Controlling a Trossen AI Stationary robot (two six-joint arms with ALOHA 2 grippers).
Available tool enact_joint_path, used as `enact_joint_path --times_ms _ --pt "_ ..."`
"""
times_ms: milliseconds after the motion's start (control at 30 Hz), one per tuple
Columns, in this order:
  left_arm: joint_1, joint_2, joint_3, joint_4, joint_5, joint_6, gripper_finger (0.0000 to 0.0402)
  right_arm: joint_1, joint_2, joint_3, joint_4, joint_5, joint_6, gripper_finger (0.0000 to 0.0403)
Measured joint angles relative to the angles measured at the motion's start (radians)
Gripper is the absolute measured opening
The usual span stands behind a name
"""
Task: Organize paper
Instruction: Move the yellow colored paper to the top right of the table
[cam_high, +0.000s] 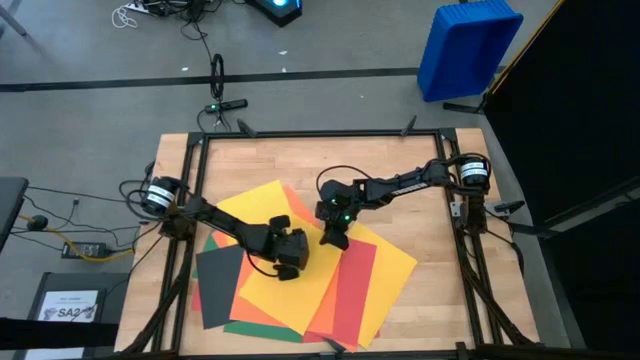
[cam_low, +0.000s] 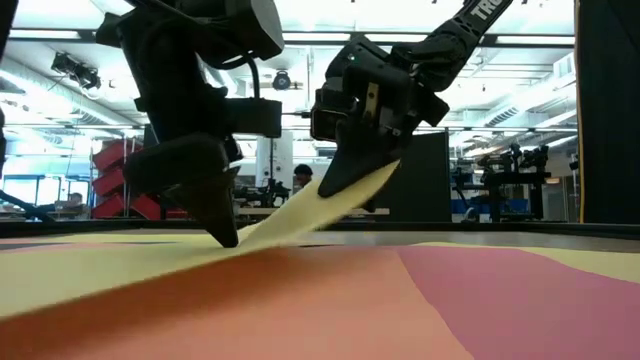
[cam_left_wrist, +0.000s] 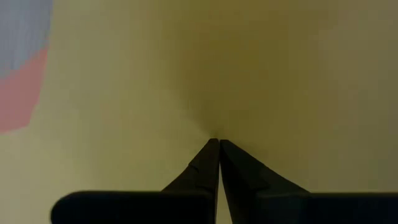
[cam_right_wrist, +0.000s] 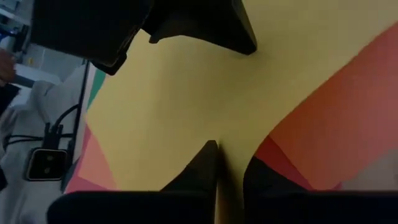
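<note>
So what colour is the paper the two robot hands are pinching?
Yellow. The sheet of paper is lifted between them, clearest in the low view.

the paper (cam_high: 300, 275) fans out in flat, unpatterned colour: a yellow sheet (cam_high: 275, 215) on top, orange sheet (cam_high: 335, 310) and red sheet (cam_high: 358, 280) beneath it, a green edge (cam_high: 255, 328) low down, a dark grey sheet (cam_high: 218, 285) at the side. the surface (cam_high: 400, 165) is pale wood with plank lines, framed in black. both arms are black, and the left gripper (cam_high: 289, 262) and right gripper (cam_high: 333, 237) are black too. a blue bin (cam_high: 465, 45) stands on the grey floor (cam_high: 100, 120). a white printed sheet (cam_high: 72, 305) carries black lettering.
</note>
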Motion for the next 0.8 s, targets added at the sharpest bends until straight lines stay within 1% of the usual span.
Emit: enact_joint_path --times_ms 67,133,200,300,433,567,667,733,800 --pt "0.0 0.003 0.039 -0.095 -0.003 0.013 0.0 0.001 0.0 0.0 0.0 0.013 -0.001 0.0001" --pt "0.0 0.005 0.094 -0.195 -0.033 0.02 0.0 0.001 0.0 0.0 0.0 0.013 0.0 0.0" --pt "0.0 0.003 0.156 -0.281 -0.08 0.01 0.0 0.002 0.0 0.0 -0.003 0.019 0.008 0.0" --pt "0.0 -0.003 0.23 -0.389 -0.18 -0.017 0.0 0.002 0.0 0.0 -0.02 0.028 0.017 0.0" --pt "-0.008 -0.054 0.275 -0.384 -0.267 -0.02 0.0 0.002 0.0 0.0 -0.035 0.03 0.043 0.0" --pt "-0.023 -0.146 0.273 -0.364 -0.316 -0.026 0.0 0.002 0.0 0.0 -0.036 0.032 0.04 0.0" --pt "-0.042 -0.223 0.273 -0.361 -0.386 -0.047 0.0001 0.002 0.0 0.0 -0.04 0.052 0.034 0.0" --pt "-0.059 -0.279 0.251 -0.333 -0.415 -0.053 0.0007 0.002 0.0 0.0 -0.046 0.062 0.03 0.0" --pt "-0.07 -0.345 0.193 -0.282 -0.423 -0.054 0.002 0.002 0.0 0.0 -0.047 0.062 0.027 0.0"
